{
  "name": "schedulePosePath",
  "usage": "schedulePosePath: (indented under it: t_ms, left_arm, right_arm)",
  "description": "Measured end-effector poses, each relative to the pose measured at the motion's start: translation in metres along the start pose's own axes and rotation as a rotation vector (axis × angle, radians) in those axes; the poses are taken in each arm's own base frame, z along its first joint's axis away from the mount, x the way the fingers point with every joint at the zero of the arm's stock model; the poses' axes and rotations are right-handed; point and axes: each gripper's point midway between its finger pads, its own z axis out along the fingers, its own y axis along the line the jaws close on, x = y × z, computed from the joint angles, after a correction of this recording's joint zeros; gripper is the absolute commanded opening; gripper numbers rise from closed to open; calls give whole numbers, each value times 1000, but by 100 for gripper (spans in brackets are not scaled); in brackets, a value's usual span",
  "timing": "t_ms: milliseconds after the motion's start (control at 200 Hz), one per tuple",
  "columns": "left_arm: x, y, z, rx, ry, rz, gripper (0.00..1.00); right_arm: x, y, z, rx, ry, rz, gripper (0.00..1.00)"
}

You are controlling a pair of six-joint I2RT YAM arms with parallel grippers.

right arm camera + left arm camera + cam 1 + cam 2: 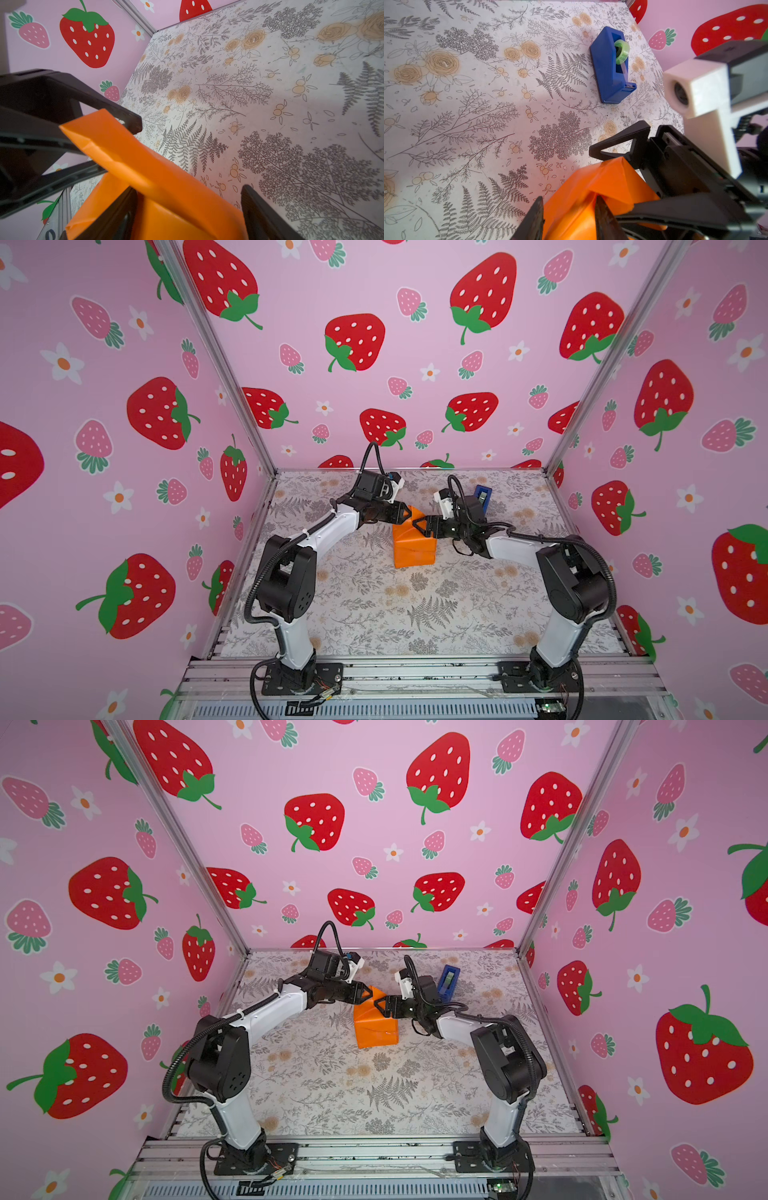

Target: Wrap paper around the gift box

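Pink strawberry-print walls (374,344) enclose a grey-and-tan floral table covering (374,614), and the work sits in the far middle of it.

On the left, the left gripper (406,513) reaches onto the far upper corner of the paper (413,549). Its 2 fingers (536,216) stand partly apart with a ridge of orange between them. I cannot tell whether they pinch it.

In the middle, the paper is folded into a blocky parcel resting on the covering, peaked at the far top. The gift box is presumably inside, as none of its slate-blue shows. I see no tape on the folds.

Next, the right gripper (419,527) meets the parcel's top right. Its jaws are wide, and the folded end fills the gap between its fingers (255,209). I cannot tell whether they hold it or only bracket it.

Furthest right, behind that arm, is the blue tape dispenser (482,494).

Risks:
1. A freed fold would likely spring open, because nothing fixes it.
2. Fetching tape takes 1 claw away, leaving the peak unsupported.
3. The claws are close together, so they could clash or tear the sheet if they pull in opposite directions.
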Motion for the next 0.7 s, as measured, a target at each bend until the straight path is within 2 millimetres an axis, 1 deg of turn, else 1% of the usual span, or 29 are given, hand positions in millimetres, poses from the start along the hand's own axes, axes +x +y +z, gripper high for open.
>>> schedulePosePath:
  t_ms: [110, 180, 275, 510, 655, 700]
  left_arm:
    - [-13, -3, 0, 45, -17, -1, 41]
    - [-17, -4, 0, 70, -22, -15, 39]
    - [-18, -3, -1, 95, -22, -40, 36]
    - [-23, -10, -4, 157, -32, -72, 27]
    - [-27, -9, -6, 159, -45, -95, 26]
    - [-31, -8, -8, 158, -60, -94, 28]
  right_arm:
    - [0, 0, 0, -3, 1, 1, 79]
    - [0, 0, 0, -4, -1, 0, 78]
    - [0, 0, 1, -4, -1, 0, 78]
    - [0, 0, 1, -4, -2, -1, 78]
    - [0, 0, 1, -5, -2, -1, 78]
    - [0, 0, 1, -5, -2, -1, 78]
